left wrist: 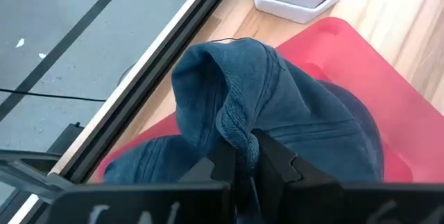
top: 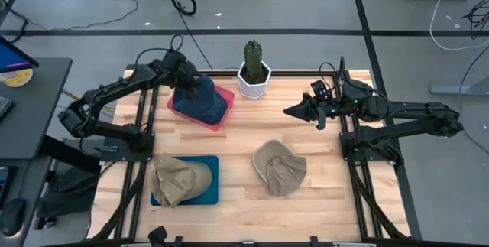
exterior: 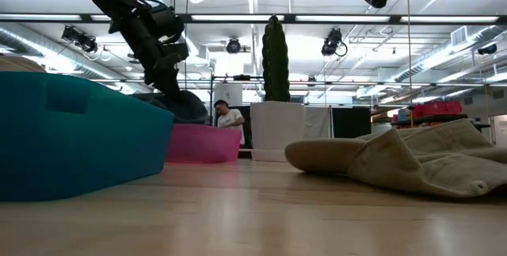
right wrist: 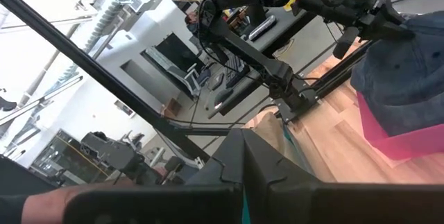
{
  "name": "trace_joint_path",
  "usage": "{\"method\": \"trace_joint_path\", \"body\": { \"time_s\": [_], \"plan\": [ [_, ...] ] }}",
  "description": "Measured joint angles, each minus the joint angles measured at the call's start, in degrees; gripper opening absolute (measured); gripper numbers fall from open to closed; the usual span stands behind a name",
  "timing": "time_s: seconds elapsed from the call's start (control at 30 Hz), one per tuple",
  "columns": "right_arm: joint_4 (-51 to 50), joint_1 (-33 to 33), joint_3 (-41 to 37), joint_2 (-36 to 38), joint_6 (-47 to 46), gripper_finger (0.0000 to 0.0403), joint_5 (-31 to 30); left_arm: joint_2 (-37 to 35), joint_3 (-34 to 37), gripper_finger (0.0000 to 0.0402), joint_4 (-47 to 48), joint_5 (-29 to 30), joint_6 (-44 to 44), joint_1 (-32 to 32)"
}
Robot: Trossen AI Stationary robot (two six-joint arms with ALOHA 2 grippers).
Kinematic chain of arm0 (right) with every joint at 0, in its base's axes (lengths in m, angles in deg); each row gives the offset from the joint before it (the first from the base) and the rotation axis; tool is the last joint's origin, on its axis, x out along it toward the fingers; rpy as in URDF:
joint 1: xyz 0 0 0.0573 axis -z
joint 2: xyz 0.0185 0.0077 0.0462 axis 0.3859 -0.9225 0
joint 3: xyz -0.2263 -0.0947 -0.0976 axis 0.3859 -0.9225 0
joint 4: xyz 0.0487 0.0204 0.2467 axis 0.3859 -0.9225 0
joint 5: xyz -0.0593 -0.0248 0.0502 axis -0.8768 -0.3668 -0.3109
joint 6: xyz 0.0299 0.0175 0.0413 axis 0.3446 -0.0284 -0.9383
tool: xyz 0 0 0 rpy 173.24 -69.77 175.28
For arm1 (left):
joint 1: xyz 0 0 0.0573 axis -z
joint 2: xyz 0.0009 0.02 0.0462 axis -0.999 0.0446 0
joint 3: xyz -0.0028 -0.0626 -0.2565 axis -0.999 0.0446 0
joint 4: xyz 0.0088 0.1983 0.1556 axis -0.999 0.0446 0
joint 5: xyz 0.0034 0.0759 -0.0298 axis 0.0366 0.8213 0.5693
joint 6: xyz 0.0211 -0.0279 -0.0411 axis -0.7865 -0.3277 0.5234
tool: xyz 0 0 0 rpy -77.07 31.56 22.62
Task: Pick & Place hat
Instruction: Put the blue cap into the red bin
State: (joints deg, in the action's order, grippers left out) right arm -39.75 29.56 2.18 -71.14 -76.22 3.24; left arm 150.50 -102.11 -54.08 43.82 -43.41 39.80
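A blue denim hat (top: 200, 99) sits over the pink tray (top: 223, 117) at the table's far left, with my left gripper (left wrist: 244, 156) shut on it from above. In the low view the hat's dark mass (exterior: 181, 107) rises over the pink tray's rim (exterior: 202, 143). A tan hat (top: 179, 178) lies in the teal tray (top: 208, 172) at the near left. Another tan hat (top: 279, 167) lies flat on the table in the middle. My right gripper (top: 292, 112) hangs shut and bare above the table's right half. My left gripper pinches a raised fold of the blue hat's cloth (left wrist: 236, 132) between its two fingers, coming slanting down from the table's left. The fold is bunched up at the fingers. The hat's lower part (left wrist: 326, 134) lies in the pink tray.
A cactus in a white pot (top: 254, 73) stands at the far edge, right beside the pink tray. Bare wood lies between the trays and around the loose tan hat. A person (exterior: 230, 121) shows far off in the room behind.
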Motion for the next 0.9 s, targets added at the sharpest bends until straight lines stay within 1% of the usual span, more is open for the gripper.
{"method": "trace_joint_path", "body": {
  "time_s": [0.13, 0.23, 0.37, 0.43, 0.63, 0.9],
  "plan": [
    [-0.02, -0.01, 0.0, 0.0, -0.07, 0.0, 0.0, 0.02, 0.0, 0.0028, -0.24, -0.02, 0.31, -0.1],
    [-0.02, -0.01, 0.0, 0.0, -0.11, 0.0, 0.0, 0.02, 0.0, 0.0028, -0.08, -0.24, 3.93, -0.27],
    [-0.02, 0.0, 0.0, 0.0, -0.07, 0.0, 0.0, 0.02, 0.0, 0.0028, 0.2, -6.53, 10.65, -1.58],
    [0.0, 0.01, 0.0, 0.0, 0.02, 0.0, 0.0, 0.02, 0.0, 0.0028, 1.19, -7.09, 12.35, -1.76],
    [-0.01, 0.0, 0.0, 0.0, 0.04, 0.0, 0.0, 0.02, 0.0, 0.0028, 4.43, -6.26, 12.54, -3.67],
    [0.0, -0.01, 0.0, 0.0, 0.5, 0.0, -0.02, 0.02, 0.0, 0.0028, 4.68, -6.16, 11.24, -6.37]
  ]
}}
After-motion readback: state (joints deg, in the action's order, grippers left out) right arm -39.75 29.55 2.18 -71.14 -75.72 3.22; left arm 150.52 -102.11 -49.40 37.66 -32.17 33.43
